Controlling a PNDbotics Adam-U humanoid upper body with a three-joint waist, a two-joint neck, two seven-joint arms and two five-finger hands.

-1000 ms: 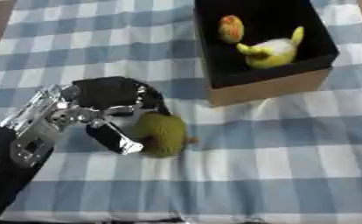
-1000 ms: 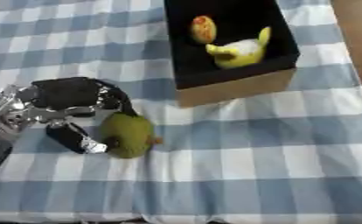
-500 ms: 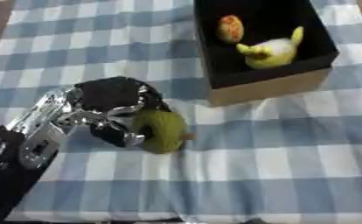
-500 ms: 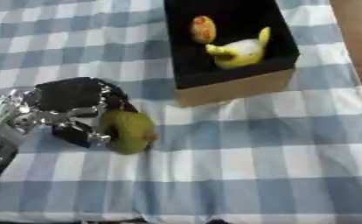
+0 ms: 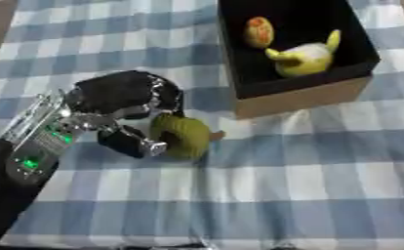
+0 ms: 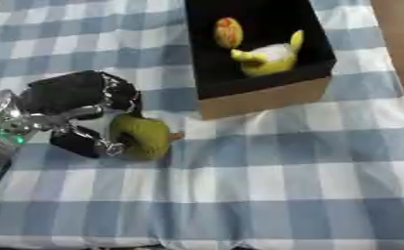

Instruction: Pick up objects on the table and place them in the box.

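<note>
Checked cloth (image 5: 308, 171) in blue and white covers the table, and the cardboard box (image 5: 304, 95) sits at its far right, black inside, already holding a yellow-and-white gourd-like fruit (image 5: 306, 57) and a small orange-yellow one (image 5: 258, 30). Left hand (image 5: 120, 100) reaches in from the near left. Over the last second its thumb has closed in against the green fruit (image 5: 181, 135), which has risen a little with the hand and now looks gathered in rather than merely touched; I judge the grasp is made and the lift toward the box has begun. Curled fingers (image 5: 164, 97) arch over the fruit's far-left side, while the thumb (image 5: 135, 143) presses its near-left side, so the fruit is pinched between them, its brownish stem end (image 5: 214, 135) pointing right toward the box. It is held just above the cloth, just left of and nearer than the box's front corner. No right hand shows.
</note>
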